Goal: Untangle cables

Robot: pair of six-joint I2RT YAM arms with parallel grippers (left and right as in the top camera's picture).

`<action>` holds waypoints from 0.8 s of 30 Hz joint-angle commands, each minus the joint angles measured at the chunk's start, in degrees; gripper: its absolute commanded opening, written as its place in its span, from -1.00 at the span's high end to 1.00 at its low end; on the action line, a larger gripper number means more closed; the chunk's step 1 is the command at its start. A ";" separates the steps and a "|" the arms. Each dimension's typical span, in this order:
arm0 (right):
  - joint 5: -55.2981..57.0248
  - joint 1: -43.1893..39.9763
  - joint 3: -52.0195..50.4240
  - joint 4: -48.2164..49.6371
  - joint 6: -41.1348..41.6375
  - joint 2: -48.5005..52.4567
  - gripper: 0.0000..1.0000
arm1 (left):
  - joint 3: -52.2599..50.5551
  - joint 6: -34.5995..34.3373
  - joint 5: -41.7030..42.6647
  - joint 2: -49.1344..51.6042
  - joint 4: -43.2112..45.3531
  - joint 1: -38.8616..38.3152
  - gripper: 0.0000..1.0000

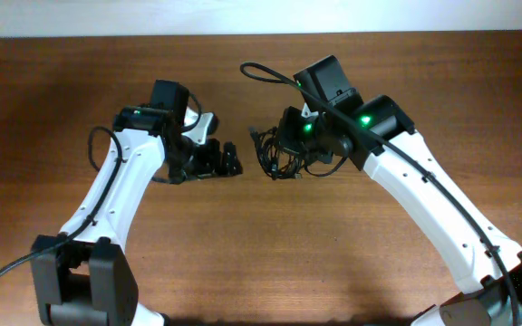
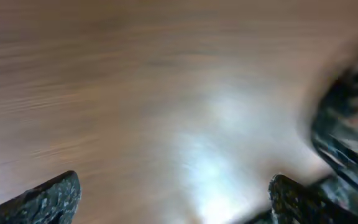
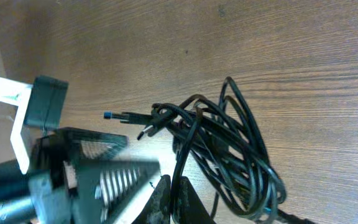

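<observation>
The cables [image 3: 229,149] hang as one small knotted coil of thin black cords above the wooden table, near the middle in the overhead view [image 1: 265,163]. Two plug ends [image 3: 122,116] stick out of the coil toward the left. My right gripper [image 3: 171,188] is shut on one strand at the coil's edge, and from overhead it [image 1: 281,152] sits right over the coil. My left gripper [image 1: 227,161] stands just left of the coil, apart from it. Its wrist view is blurred; the fingers [image 2: 48,200] are spread wide over bare wood, so the left gripper [image 2: 173,199] is open and empty.
A thick black robot cable [image 1: 261,71] loops off the right arm behind the coil. A dark blurred shape [image 2: 350,130] fills the right edge of the left wrist view. The left arm's white mount [image 3: 11,118] shows in the right wrist view.
</observation>
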 commanded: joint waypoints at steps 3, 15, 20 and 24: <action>-1.14 1.70 0.44 0.39 -0.70 1.07 0.92 | 0.28 13.07 22.51 0.42 -0.94 -0.26 -0.97; -15.58 1.51 0.48 7.13 -2.12 -0.33 0.92 | 0.31 -0.63 12.48 0.42 11.61 -2.75 -0.97; -12.26 1.14 0.61 7.30 -5.31 -8.74 0.92 | 0.28 -11.45 -2.49 0.42 10.91 -3.43 -0.97; -7.45 -2.10 0.61 4.90 -5.75 -17.42 0.92 | 0.28 -11.50 -2.80 0.42 11.04 -3.43 -0.97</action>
